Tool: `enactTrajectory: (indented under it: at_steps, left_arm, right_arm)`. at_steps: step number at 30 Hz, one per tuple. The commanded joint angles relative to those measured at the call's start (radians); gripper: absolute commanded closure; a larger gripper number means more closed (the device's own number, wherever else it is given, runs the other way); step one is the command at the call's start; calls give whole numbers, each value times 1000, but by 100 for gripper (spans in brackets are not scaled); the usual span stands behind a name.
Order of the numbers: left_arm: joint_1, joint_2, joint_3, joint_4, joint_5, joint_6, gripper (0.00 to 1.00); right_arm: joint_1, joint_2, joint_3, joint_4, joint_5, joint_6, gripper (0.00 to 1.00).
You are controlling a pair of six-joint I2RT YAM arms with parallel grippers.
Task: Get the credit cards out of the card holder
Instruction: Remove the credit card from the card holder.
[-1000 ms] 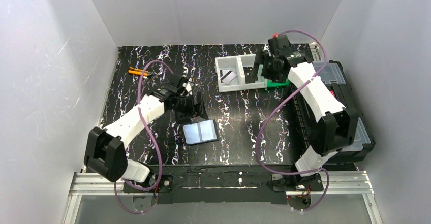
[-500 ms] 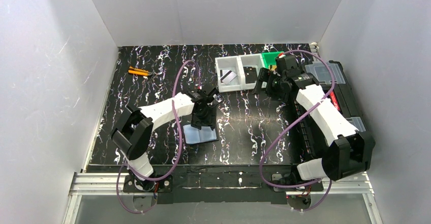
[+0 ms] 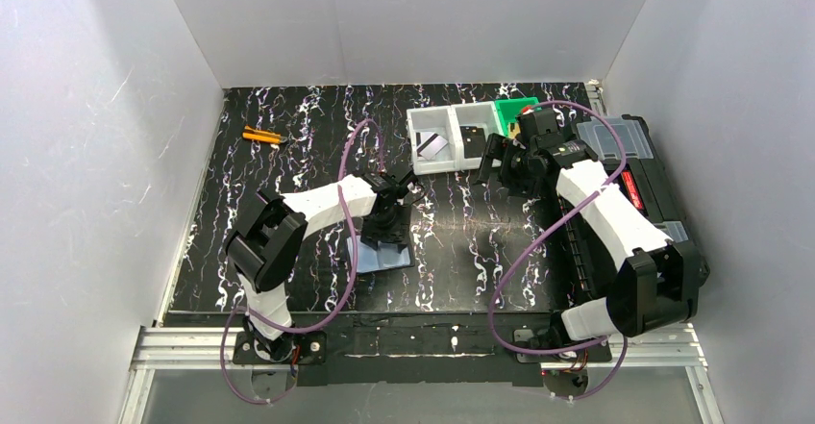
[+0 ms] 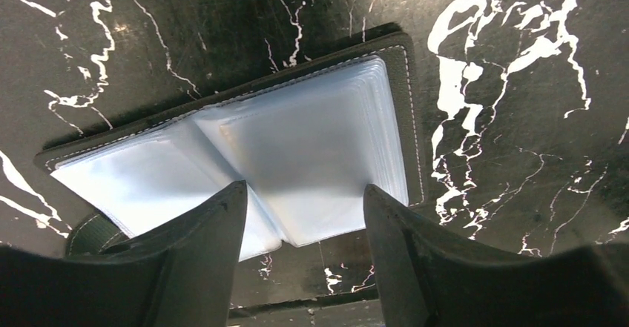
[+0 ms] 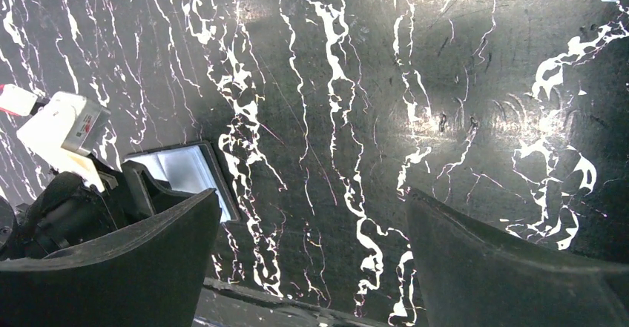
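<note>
I work in a robotics lab test cell. Plain white panel walls (image 3: 96, 155) box the space in on three sides. My left arm (image 3: 317, 203) and right arm (image 3: 605, 208), white shells on black joints, are fixed at a bare aluminium frame rail (image 3: 173, 342) along the near edge of the black counter with white marble veining (image 3: 452, 251). Loose purple cables (image 3: 491, 289) loop from the arms down to their bases. A large black plastic toolbox with clear lids (image 3: 615, 137) lies along the right side. At the back stand white plastic sorting bins (image 3: 452, 165) and a small green plastic bin (image 3: 512, 109).
</note>
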Motion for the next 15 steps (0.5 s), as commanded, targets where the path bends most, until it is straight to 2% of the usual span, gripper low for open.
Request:
enactTrajectory:
  at_steps: [1, 8, 11, 15]
  left_arm:
    - [-7, 6, -36, 49, 52, 15, 47]
    - [-7, 85, 40, 119, 228, -17, 77]
    - [-6, 106, 79, 114, 237, -21, 88]
    - [-6, 117, 92, 97, 226, -39, 97]
  right_arm:
    - [-2, 6, 0, 17, -3, -11, 0]
    - [-2, -4, -17, 19, 2, -21, 0]
    - [-2, -18, -33, 21, -12, -17, 0]
    - [2, -35, -83, 56, -108, 17, 0]
